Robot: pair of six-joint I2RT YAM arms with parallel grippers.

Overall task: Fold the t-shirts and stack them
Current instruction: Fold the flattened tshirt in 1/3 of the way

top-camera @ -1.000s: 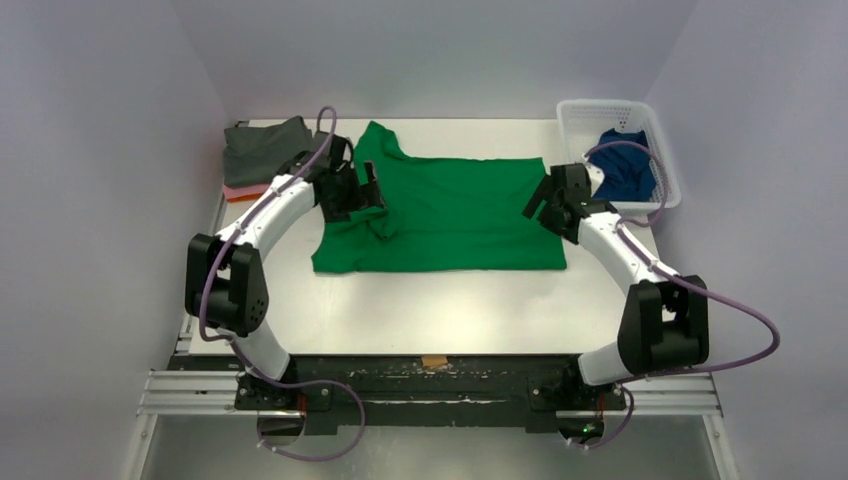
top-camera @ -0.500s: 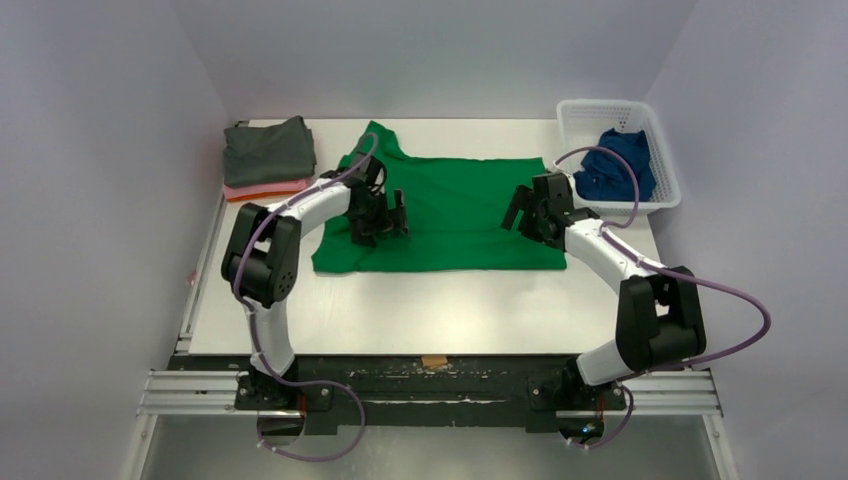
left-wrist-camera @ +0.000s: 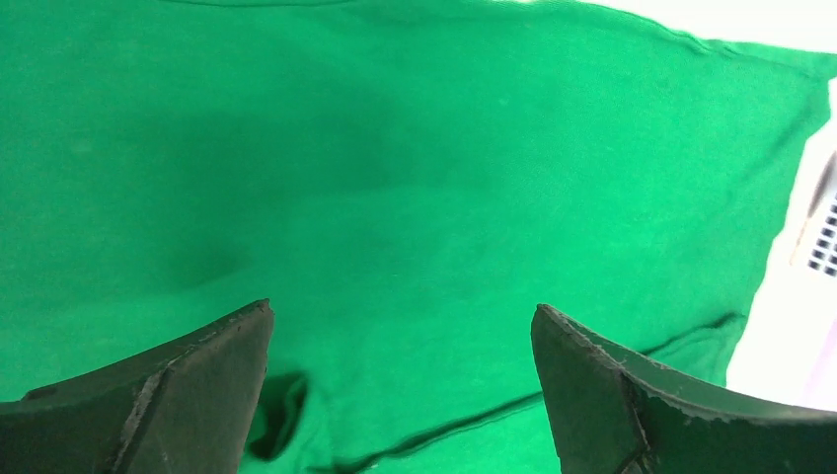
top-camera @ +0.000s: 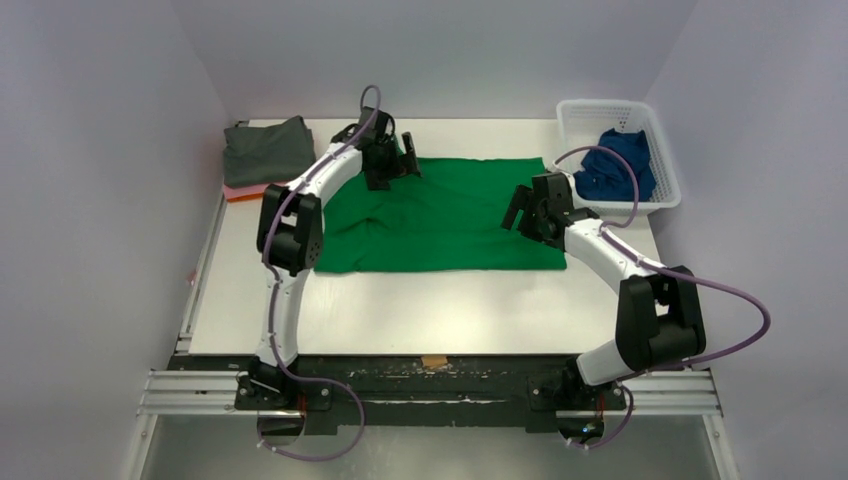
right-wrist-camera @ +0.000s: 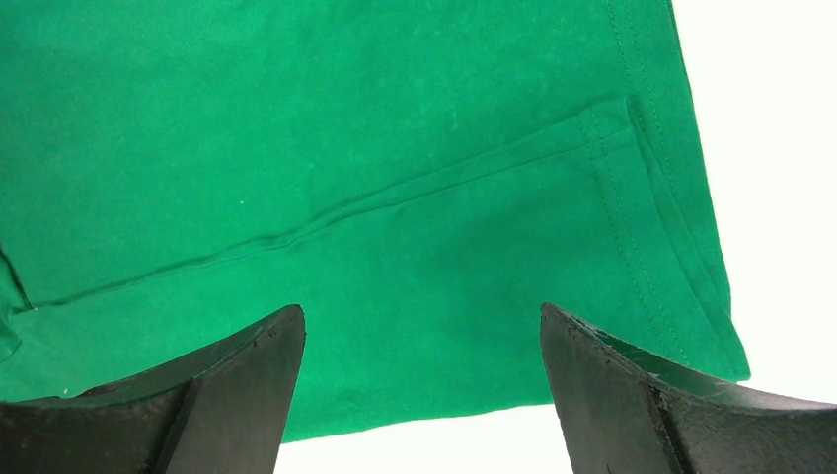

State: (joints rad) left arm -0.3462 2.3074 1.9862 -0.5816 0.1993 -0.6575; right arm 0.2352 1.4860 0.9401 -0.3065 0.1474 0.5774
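Observation:
A bright green t-shirt (top-camera: 440,215) lies flat in the middle of the table, partly folded, with a fold seam showing in the right wrist view (right-wrist-camera: 395,148). My left gripper (top-camera: 400,165) is open and empty over the shirt's far left edge; green cloth (left-wrist-camera: 415,168) fills its view. My right gripper (top-camera: 520,212) is open and empty above the shirt's right edge. A dark grey tee (top-camera: 267,150) lies folded on a pink one (top-camera: 245,189) at the far left. A royal blue tee (top-camera: 612,165) is in the basket.
The white lattice basket (top-camera: 600,108) stands at the far right corner. Bare white table (top-camera: 420,310) lies between the shirt and the arm bases. Grey walls close in the back and sides.
My left gripper has moved from the shirt's left side to its far edge. The left sleeve that stuck out at the far left is now mostly hidden behind the left gripper. The right gripper shifted a little leftward.

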